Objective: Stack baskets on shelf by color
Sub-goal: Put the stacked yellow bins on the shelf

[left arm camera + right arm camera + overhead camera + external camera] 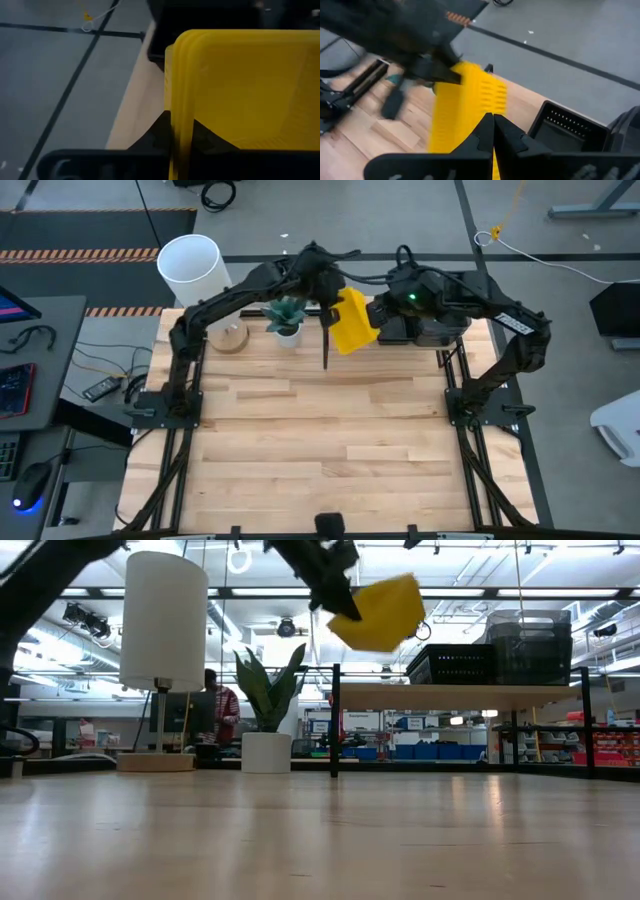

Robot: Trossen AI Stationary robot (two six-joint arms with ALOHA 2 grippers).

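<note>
Two grippers at work. Left gripper (172, 137) clenched on edge of yellow basket stack (378, 612), nested trays held tilted in air above table's far side. Right gripper (493, 131) pinched closed just beside same stack; whether it grips anything, cannot tell. Shelf (455, 693) near, to one side, carrying black mesh basket (452, 663) and dark grey baskets (529, 645). Likely light, stiff, smooth plastic; thin rim best hold, could slip.

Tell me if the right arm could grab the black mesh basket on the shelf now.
Probably not: the right gripper is shut, seemingly on the yellow basket the left gripper also holds. The mesh basket sits unobstructed.
</note>
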